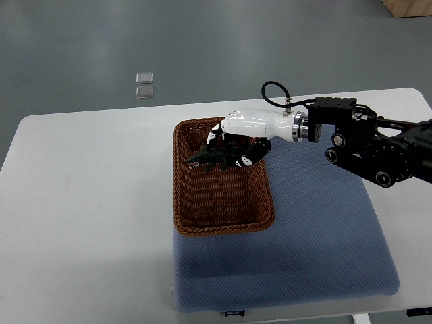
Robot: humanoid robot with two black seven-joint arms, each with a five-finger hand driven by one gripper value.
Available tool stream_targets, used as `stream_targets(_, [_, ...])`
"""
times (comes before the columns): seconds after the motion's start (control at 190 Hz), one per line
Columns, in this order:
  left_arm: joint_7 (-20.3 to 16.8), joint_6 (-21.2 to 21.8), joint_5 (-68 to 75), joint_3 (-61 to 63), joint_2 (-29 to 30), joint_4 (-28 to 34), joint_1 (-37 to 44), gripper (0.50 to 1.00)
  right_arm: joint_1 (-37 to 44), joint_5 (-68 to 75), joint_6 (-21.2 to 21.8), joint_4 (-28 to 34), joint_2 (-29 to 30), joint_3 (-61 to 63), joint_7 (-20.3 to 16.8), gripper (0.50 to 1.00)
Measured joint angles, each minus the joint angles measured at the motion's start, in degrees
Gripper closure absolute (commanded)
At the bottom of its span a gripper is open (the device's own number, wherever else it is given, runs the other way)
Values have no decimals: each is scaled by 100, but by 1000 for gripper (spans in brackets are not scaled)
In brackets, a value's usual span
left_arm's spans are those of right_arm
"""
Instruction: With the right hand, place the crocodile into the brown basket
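The dark green crocodile [208, 158] hangs over the far part of the brown wicker basket [223, 226], its head pointing left. My right hand [233, 145], white with black fingertips, reaches in from the right and is shut on the crocodile, fingers curled around its body. The toy's middle is hidden under the palm. Whether it touches the basket floor is unclear. The left arm is out of view.
The basket rests on the left edge of a blue-grey mat [317, 229] lying on a white table [88, 216]. The black right forearm [378, 152] spans the mat's far right. Two small clear squares [144, 84] lie on the grey floor beyond the table.
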Motion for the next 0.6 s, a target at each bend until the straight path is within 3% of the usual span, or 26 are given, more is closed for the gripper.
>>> stream_targets(0.047, [0, 0, 0, 0, 0, 0, 0, 500, -37, -3, -4, -4, 16, -3, -50, 877])
stream_targets(0.137, [0, 0, 0, 0, 0, 0, 0, 500, -89, -5, -8, -6, 27, -5, -82, 707])
stream_targets(0.247, [0, 0, 0, 0, 0, 0, 0, 500, -162, -4, -9, -7, 29, -6, -88, 601])
stream_targets(0.389, [0, 0, 0, 0, 0, 0, 0, 500, -217, 15, -9, -7, 23, -6, -88, 570])
stream_targets(0.6, [0, 0, 0, 0, 0, 0, 0, 500, -206, 101, -21, -7, -78, 107, -84, 572])
